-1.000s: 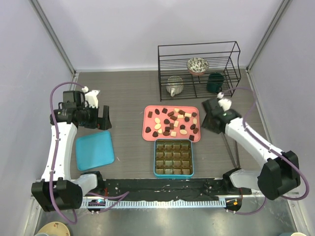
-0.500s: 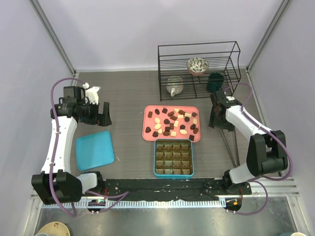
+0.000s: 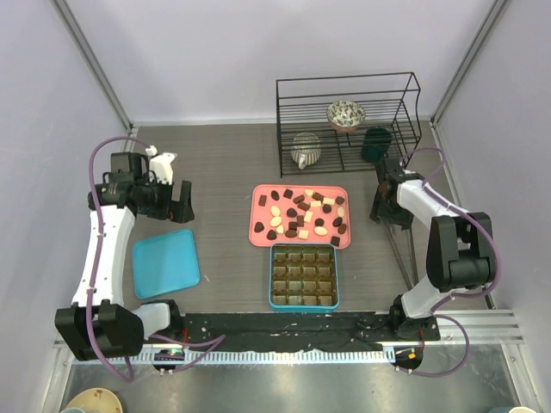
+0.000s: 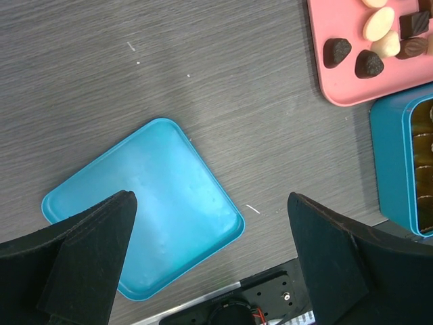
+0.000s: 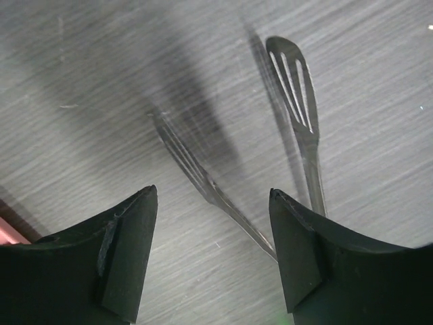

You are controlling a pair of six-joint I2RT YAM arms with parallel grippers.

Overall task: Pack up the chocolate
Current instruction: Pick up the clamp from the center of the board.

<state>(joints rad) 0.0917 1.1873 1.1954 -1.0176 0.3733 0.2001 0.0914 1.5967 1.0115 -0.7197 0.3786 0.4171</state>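
The chocolate (image 3: 292, 212), several dark, brown and cream pieces, lies spread over a pink tray (image 3: 258, 232) mid-table. Just in front of the tray sits a teal box (image 3: 303, 303) with brown compartments. My left gripper (image 3: 182, 209) hangs open, left of the tray and above the teal lid (image 3: 165, 262). Its wrist view shows that lid (image 4: 142, 210), the tray's corner (image 4: 338, 91) with a dark piece (image 4: 336, 51), and the box edge (image 4: 389, 159). My right gripper (image 3: 386, 212) stands open right of the tray, low over two metal utensils: a fork (image 5: 196, 172) between its fingers and a slotted one (image 5: 298, 88).
A black wire rack (image 3: 347, 86) at the back holds a patterned bowl (image 3: 345, 114), a striped teapot (image 3: 305, 150) and a dark green cup (image 3: 376, 144). Thin metal utensil handles (image 3: 403, 258) run toward the front right. Purple walls close in both sides.
My right arm has folded back; its gripper swung right and down to hang over the metal utensils, and its jaws spread wider. The left gripper shifted only slightly.
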